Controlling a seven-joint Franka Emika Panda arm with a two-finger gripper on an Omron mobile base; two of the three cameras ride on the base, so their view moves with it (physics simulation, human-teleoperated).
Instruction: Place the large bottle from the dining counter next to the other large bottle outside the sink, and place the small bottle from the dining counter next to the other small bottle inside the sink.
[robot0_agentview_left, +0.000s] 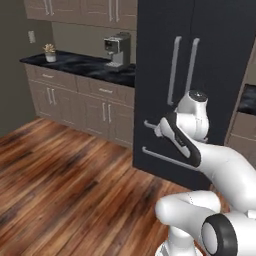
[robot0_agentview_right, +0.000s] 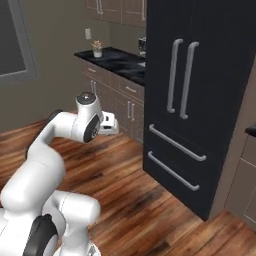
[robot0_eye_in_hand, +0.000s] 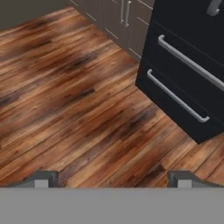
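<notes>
Facing a black refrigerator (robot0_agentview_left: 195, 75) at frame right, your gripper (robot0_eye_in_hand: 113, 178) hangs spread and empty above wood floor (robot0_eye_in_hand: 65, 109). No bottle or sink visible; expect glossy, slippery plastic, so grasp mid-body.

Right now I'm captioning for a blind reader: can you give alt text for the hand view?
Two open fingers hang empty above a brown wood floor. A black fridge with two long drawer handles stands at upper right, beside brown cabinets.
</notes>
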